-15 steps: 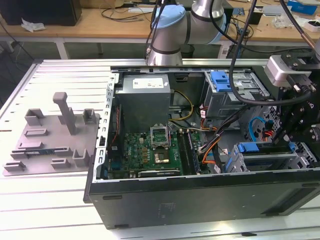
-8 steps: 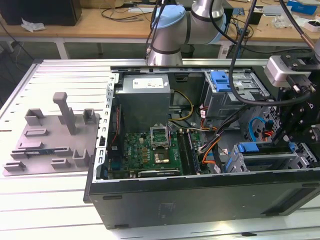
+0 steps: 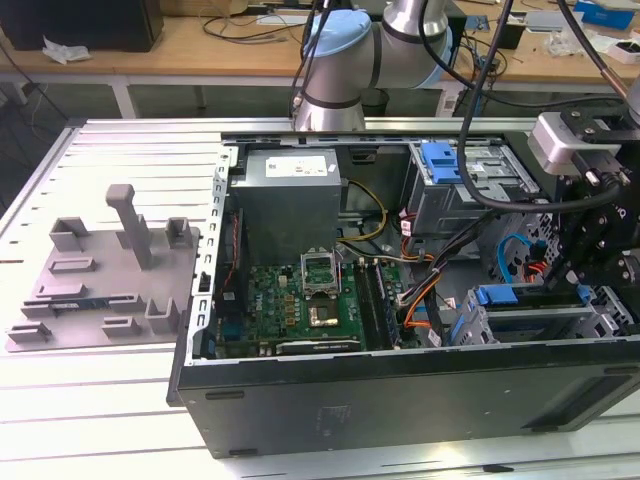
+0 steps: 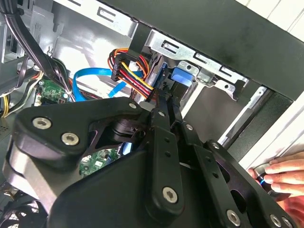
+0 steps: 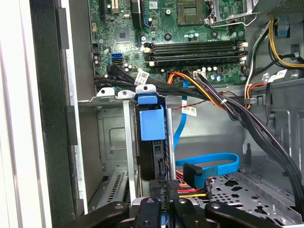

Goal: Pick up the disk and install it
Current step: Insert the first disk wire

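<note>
The fingers (image 5: 149,209) are drawn close together on the near end of the disk (image 5: 152,126), with a strip of blue showing in the narrow gap between them. The disk stands on edge straight ahead of the fingertips, seated in a slot of the metal drive bay (image 5: 114,142) inside the open computer case (image 3: 400,400); its blue carrier face points back toward the fingers. Beyond the disk, farther from the fingertips, lies the green motherboard (image 5: 190,28). To one side of the fingers, a flat blue cable (image 5: 213,161) loops over a perforated metal plate, and a bundle of red, yellow and orange wires (image 4: 130,71) ends in a black plug just beside the fingertips. Behind the fingers, outside the case, a person's hand (image 4: 285,178) holds a round black device. In the exterior view, the arm (image 3: 340,60) reaches over the case, which lies on its side on the slatted worktop (image 3: 90,420). A grey moulded fixture (image 3: 110,270) sits on the worktop, well apart from the fingers, beyond the far end of the case.
</note>
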